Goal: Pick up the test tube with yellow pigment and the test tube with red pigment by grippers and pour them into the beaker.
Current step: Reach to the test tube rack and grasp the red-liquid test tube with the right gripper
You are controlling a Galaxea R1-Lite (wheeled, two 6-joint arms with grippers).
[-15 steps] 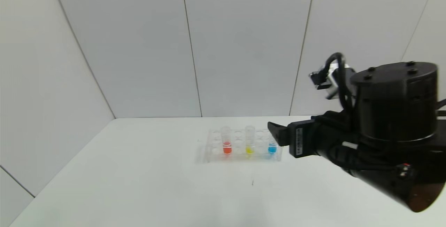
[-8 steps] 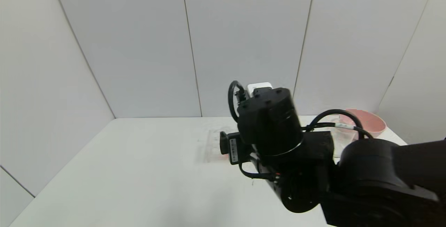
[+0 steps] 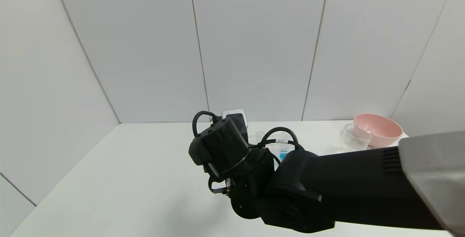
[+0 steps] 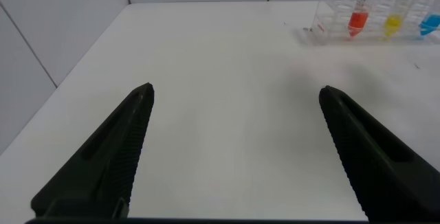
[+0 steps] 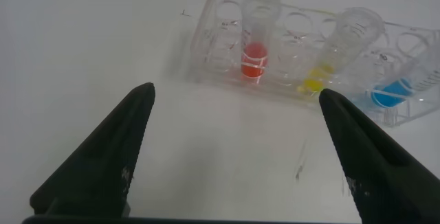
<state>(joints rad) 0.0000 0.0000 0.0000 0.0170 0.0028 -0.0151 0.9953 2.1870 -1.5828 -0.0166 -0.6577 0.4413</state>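
Right gripper (image 5: 234,148) open before rack (image 5: 220,42)

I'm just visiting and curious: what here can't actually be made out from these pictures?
- Head view: the right arm hides most of the tube rack; the test tube with red pigment and the test tube with yellow pigment show only in the wrist views.
- Beaker: whether it holds anything is unclear.
- Left wrist view: rack cut off by the edge.
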